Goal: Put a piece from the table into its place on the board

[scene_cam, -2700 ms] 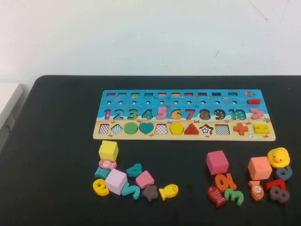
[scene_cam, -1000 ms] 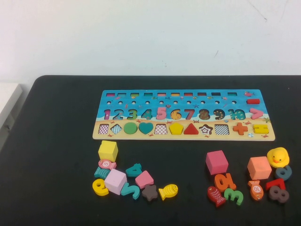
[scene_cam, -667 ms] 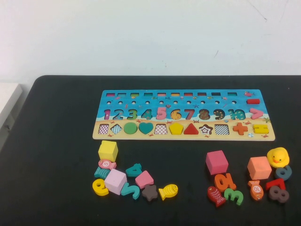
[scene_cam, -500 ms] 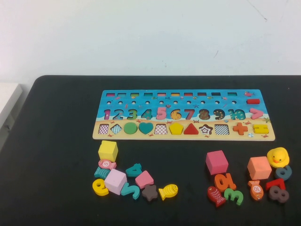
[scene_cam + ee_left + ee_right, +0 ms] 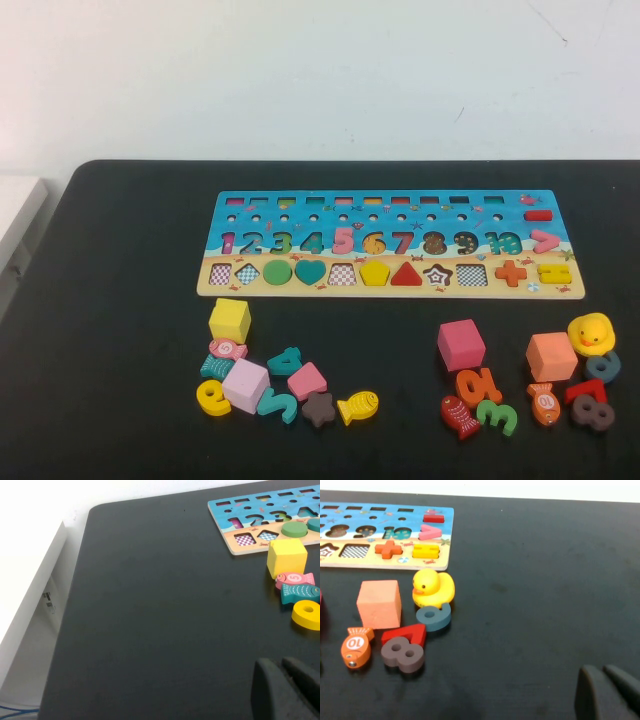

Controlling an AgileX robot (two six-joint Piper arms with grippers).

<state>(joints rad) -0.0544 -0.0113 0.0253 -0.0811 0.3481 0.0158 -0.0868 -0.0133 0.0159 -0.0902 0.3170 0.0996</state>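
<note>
Numerals 1 to 10 are printed in a row along the board point(image 5: 390, 243). "10" is marked on the orange fish point(image 5: 356, 647).

Both tools sit high over the table, left tool point(image 5: 280, 666) and right tool point(image 5: 603, 671) each with fingers pressed together.
</note>
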